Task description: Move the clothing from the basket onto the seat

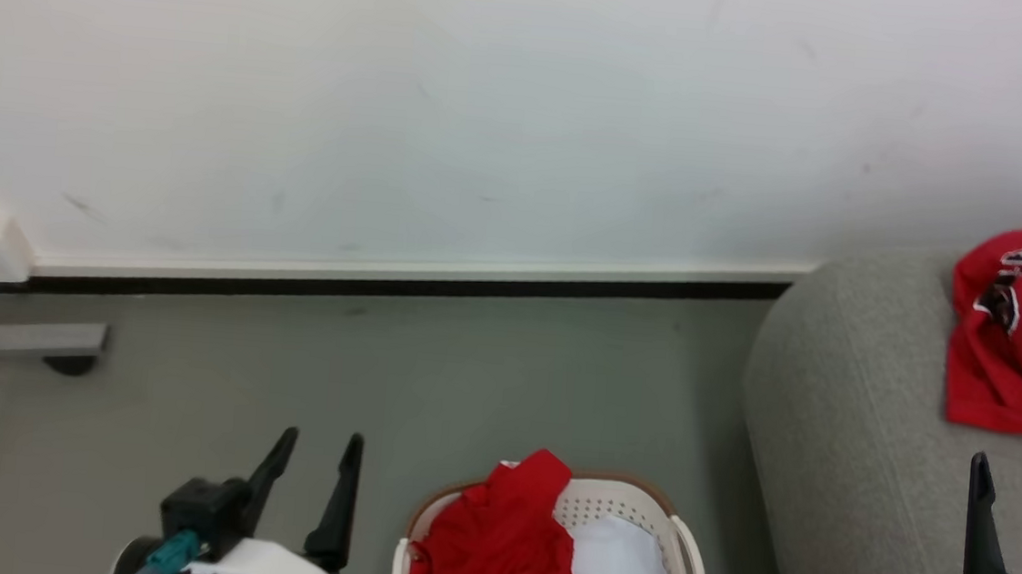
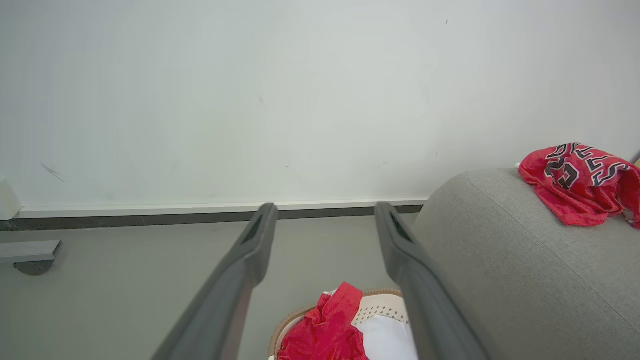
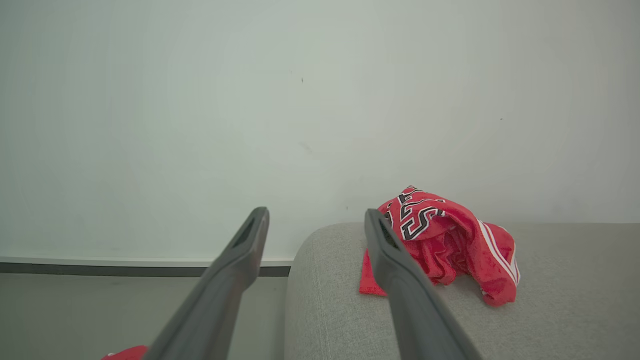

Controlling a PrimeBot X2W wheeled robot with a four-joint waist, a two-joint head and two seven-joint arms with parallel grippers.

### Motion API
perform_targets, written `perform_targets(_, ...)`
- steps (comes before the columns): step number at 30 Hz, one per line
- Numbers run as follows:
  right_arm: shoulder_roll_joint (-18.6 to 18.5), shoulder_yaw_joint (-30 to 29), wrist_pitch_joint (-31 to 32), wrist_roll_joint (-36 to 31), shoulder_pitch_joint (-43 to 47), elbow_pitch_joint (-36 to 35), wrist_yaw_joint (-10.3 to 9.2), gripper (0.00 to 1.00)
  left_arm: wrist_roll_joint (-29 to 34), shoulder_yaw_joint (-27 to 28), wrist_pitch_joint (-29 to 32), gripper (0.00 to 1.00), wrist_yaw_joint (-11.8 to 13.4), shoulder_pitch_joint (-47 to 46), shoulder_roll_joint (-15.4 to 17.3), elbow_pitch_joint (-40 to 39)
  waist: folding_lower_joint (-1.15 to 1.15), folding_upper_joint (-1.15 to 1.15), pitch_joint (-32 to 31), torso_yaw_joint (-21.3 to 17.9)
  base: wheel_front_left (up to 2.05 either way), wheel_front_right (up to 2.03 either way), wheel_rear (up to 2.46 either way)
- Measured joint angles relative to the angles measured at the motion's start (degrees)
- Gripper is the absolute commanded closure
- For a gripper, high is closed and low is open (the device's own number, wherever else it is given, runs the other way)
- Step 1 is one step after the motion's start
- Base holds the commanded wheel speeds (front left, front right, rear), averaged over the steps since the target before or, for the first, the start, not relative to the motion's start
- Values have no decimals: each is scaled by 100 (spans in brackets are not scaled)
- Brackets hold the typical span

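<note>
Clothing (image 1: pixel 1018 336) of bright red sports fabric lies in two places: one piece on the seat, one in the basket. Largest is the plain off-white wall (image 1: pixel 490 94) at the far side, faintly scuffed, with a white skirting board (image 1: pixel 385 271) over a black strip at its foot. Below it spreads the smooth grey-green floor (image 1: pixel 467 384). At the right stands the large light grey sofa (image 1: pixel 844 459), woven fabric over a rounded, bulky arm. Just left of that arm, at the near edge, sits the small rounded cream-white plastic basket (image 1: pixel 692 557), with perforated walls, a brown rim and a loop handle. In its left half a plainer red garment (image 1: pixel 500 542) is heaped, one crumpled fold rising above the far rim. Its right half shows a smooth white surface; whether that is cloth or the bare bottom I cannot tell. On the sofa seat, right of the arm, the red jersey (image 1: pixel 1005 381) lies crumpled, showing black-and-white block letters and white stripes. The left gripper (image 1: pixel 323 441) hangs over the floor left of the basket, its two long dark fingers apart and holding nothing. The right gripper (image 1: pixel 1021 464) hangs over the sofa on the near side of the jersey, fingers likewise spread and empty.
</note>
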Motion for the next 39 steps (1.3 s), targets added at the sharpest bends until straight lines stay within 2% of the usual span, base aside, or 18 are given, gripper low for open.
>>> perform_targets(7,313,-65,-1,-229,342,120,0,0,379,656,-1,0,-213,614,-154,-33,1,0,-410,418,0,0,0)
perform_targets(15,479,11,0,-241,540,381,0,0,621,1038,-1,0,-397,942,-415,-77,1,0,-633,557,0,0,0)
perform_targets(25,541,111,0,-225,542,436,0,0,910,1361,-1,0,-677,990,-658,-85,2,0,-619,587,0,0,0)
perform_targets(39,560,234,0,-220,440,430,0,0,1244,1589,-1,0,-927,916,-797,5,2,0,-485,470,0,0,0)
